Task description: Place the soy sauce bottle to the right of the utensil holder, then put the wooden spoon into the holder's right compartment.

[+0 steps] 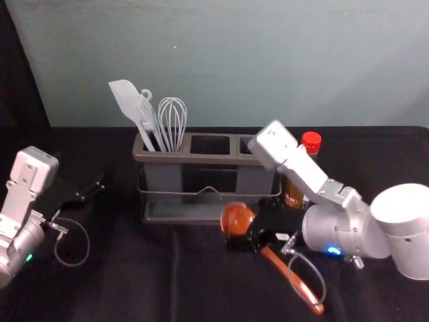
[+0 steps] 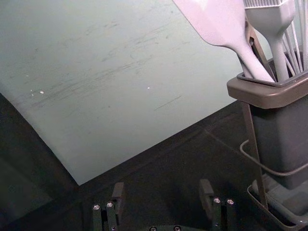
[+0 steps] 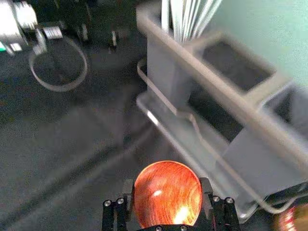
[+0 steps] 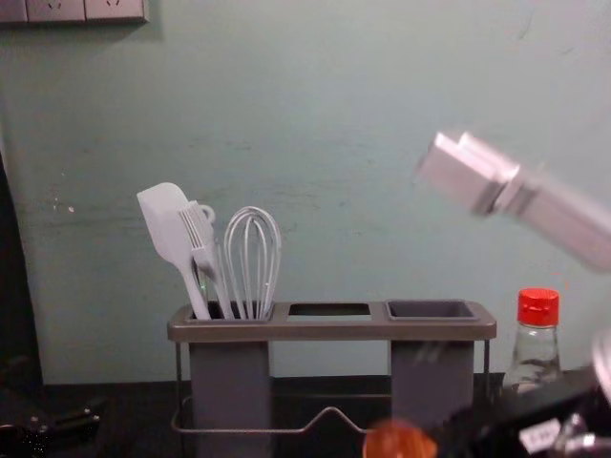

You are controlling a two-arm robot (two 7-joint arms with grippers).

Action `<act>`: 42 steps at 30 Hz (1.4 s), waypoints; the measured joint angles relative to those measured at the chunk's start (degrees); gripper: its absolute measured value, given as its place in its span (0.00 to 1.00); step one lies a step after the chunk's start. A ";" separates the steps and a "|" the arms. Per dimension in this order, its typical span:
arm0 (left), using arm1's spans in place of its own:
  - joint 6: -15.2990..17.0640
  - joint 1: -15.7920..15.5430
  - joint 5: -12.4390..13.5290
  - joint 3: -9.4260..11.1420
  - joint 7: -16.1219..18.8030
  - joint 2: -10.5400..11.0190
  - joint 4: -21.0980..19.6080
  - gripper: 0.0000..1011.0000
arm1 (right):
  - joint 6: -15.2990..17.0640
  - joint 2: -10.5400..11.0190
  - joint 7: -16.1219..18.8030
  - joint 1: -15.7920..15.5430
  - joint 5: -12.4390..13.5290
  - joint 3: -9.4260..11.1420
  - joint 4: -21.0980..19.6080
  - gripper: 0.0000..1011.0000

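Observation:
My right gripper (image 1: 249, 236) is in front of the holder's right half, shut on the wooden spoon (image 1: 236, 218) at its bowl; the handle slants down toward the robot's right. In the right wrist view the round bowl (image 3: 168, 195) fills the gap of the gripper (image 3: 168, 198). The soy sauce bottle (image 1: 293, 194), red-capped, stands just right of the utensil holder (image 1: 201, 158), partly behind the right arm; the chest view shows the bottle (image 4: 535, 355) upright. The holder's right compartment (image 4: 431, 310) holds nothing visible. My left gripper (image 1: 90, 191), fingers apart in its wrist view (image 2: 162, 199), hangs idle left of the holder.
A white spatula (image 4: 164, 224), a brush or fork-like tool and a whisk (image 4: 253, 258) stand in the holder's left compartment. The wall (image 1: 234, 60) rises behind the black-covered table (image 1: 134, 282). Beside the right arm is a white cylindrical part (image 1: 407, 231).

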 joint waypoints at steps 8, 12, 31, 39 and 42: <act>0.00 0.00 0.00 0.00 0.00 0.00 0.00 1.00 | -10.56 0.29 -3.79 -4.67 2.23 6.25 -7.73 0.83; 0.00 0.00 0.00 0.00 0.00 0.00 0.00 1.00 | -15.81 -0.49 -5.78 -6.14 3.34 8.58 -9.84 0.83; 0.00 0.00 0.00 0.00 0.00 0.00 0.00 1.00 | -25.63 -7.77 -10.68 5.68 4.67 8.32 -1.84 0.83; 0.00 0.00 0.00 0.00 0.00 0.00 0.00 1.00 | -25.15 -10.51 -12.54 10.85 2.88 7.29 4.28 0.83; 0.00 0.00 0.00 0.00 0.00 0.00 0.00 1.00 | -24.90 -11.57 -13.01 12.69 2.05 6.95 7.13 0.83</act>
